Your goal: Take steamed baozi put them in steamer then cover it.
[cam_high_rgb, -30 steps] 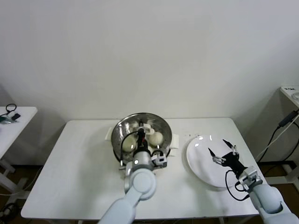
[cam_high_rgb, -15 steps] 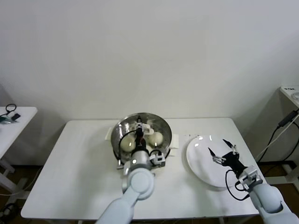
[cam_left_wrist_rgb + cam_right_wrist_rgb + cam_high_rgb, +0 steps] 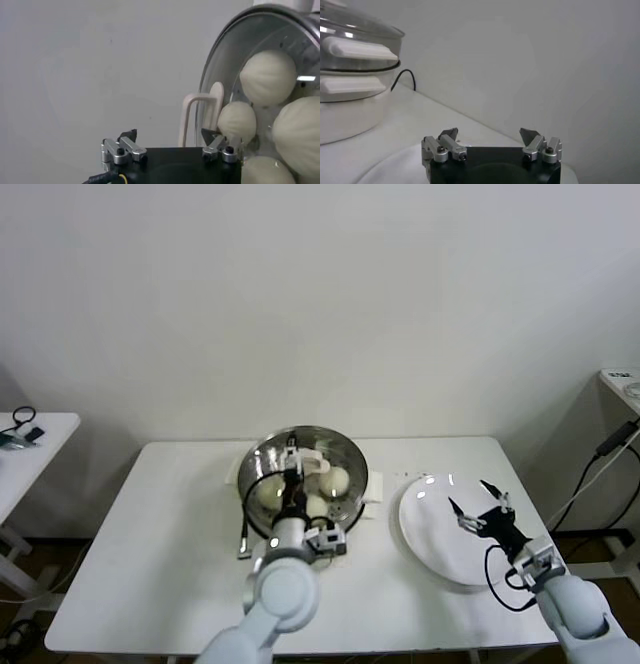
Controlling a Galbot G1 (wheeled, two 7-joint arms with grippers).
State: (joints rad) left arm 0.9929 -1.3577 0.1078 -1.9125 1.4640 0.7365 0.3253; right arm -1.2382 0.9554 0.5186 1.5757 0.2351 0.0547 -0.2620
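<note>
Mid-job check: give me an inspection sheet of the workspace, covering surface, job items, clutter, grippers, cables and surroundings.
Surface: white rectangular table, no spills seen.
Job's things: four round cream-white baozi lie inside the shiny round steel steamer; the clear glass lid with cream bar handle sits on it.
Clutter: flat white round plate right of the steamer, bare.
Grippers: left gripper open, at the lid handle; right gripper open, above the plate.
Cables: black cord on the table behind the steamer.
Surroundings: white wall; white side table at left.
</note>
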